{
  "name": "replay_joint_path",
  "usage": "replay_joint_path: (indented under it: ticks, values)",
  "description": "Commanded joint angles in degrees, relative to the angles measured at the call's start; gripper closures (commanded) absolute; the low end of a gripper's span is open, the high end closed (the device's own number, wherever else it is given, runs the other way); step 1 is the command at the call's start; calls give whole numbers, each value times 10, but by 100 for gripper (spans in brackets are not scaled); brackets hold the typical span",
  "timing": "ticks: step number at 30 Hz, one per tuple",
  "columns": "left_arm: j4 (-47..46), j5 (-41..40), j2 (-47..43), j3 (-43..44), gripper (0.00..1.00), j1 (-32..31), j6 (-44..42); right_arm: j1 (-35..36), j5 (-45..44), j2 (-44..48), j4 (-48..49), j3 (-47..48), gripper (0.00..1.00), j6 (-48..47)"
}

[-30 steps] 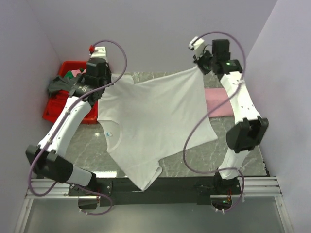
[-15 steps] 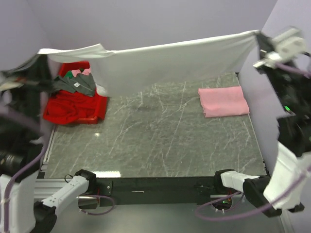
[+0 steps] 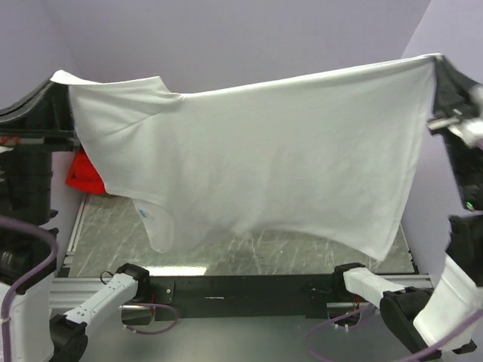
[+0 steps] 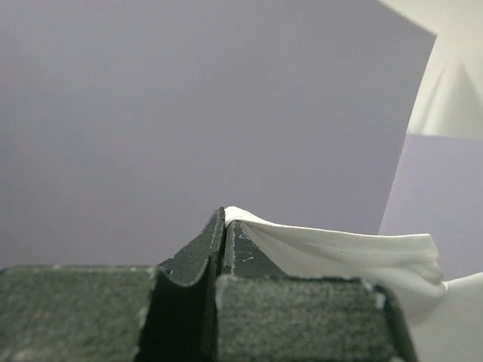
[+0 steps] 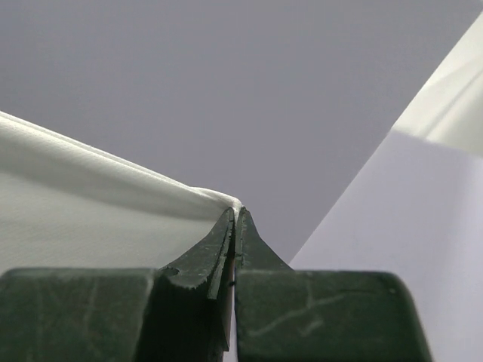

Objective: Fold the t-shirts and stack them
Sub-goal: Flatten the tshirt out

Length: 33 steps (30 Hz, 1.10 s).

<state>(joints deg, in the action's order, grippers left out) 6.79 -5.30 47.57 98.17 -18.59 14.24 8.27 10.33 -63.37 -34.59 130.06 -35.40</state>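
The white t-shirt [image 3: 256, 158] hangs stretched wide in the air between both grippers, high above the table, its bluish neck label [image 3: 146, 215] at the lower left. My left gripper [image 3: 56, 78] is shut on its left corner; in the left wrist view the cloth [image 4: 339, 253] comes out of the closed gripper [image 4: 225, 213]. My right gripper [image 3: 436, 60] is shut on the right corner; in the right wrist view the cloth [image 5: 90, 204] runs left from the closed gripper [image 5: 235, 213]. The pink t-shirt is hidden behind the white one.
A red bin [image 3: 81, 172] shows partly at the left behind the shirt. The grey marble table [image 3: 226, 245] shows only as a strip below the hanging cloth. Purple walls stand at the back and on both sides.
Both arms have lifted the white t-shirt off the table and swung it up and toward the camera. It now hangs lower and wider, covering the pink shirt and most of the bin.
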Motion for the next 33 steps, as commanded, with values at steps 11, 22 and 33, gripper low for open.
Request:
replay_joint_path:
  ticks: [11, 22, 33]
  values:
    - [-96, -9, 167, -419, 99, 1, 49, -5, 29, 1, 287, -648, 100, -3]
    - [-28, -96, 711, -126, 100, 22, 42, -3, 0, -432, 305, -497, 100, 44]
    - [11, -61, 785, -9, 100, 60, 59, -4, -1, -503, 279, -420, 100, 67]
